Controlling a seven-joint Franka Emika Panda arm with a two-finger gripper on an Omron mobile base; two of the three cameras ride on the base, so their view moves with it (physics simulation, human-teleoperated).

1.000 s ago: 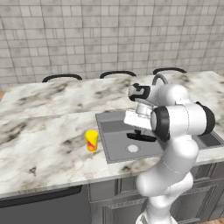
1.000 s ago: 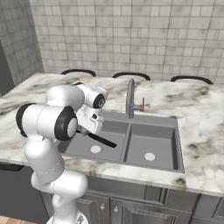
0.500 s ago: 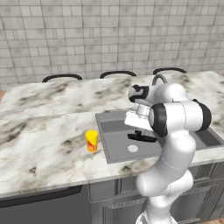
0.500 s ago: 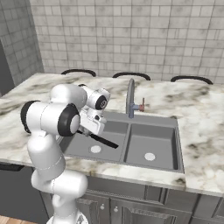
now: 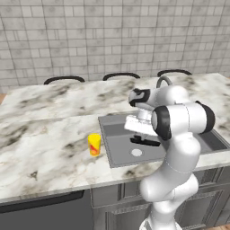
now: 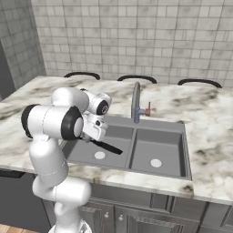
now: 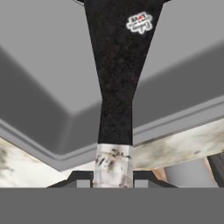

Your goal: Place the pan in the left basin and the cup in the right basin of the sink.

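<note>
The pan's (image 7: 117,65) long black handle runs up the hand view, and its pale grey tip sits between my fingertips (image 7: 81,177). My gripper (image 7: 113,178) is shut on that tip. In the base views the gripper (image 5: 138,131) (image 6: 93,135) hangs low over the left basin (image 5: 117,143) (image 6: 86,157) of the sink. The dark pan (image 5: 144,141) (image 6: 107,146) sticks out below it, just above the basin floor near the pale drain (image 5: 136,152). The yellow cup (image 5: 94,144) stands upright on the marble counter, left of the sink. The right basin (image 6: 157,148) holds nothing.
A tall curved faucet (image 6: 135,102) with a red-tipped lever rises behind the sink's divider. The marble counter (image 5: 45,152) runs wide to the left of the cup. Three dark chair backs (image 5: 120,75) show past the far counter edge, before a tiled wall.
The hand with the pan has sunk slightly toward the left basin floor. The cup has not moved.
</note>
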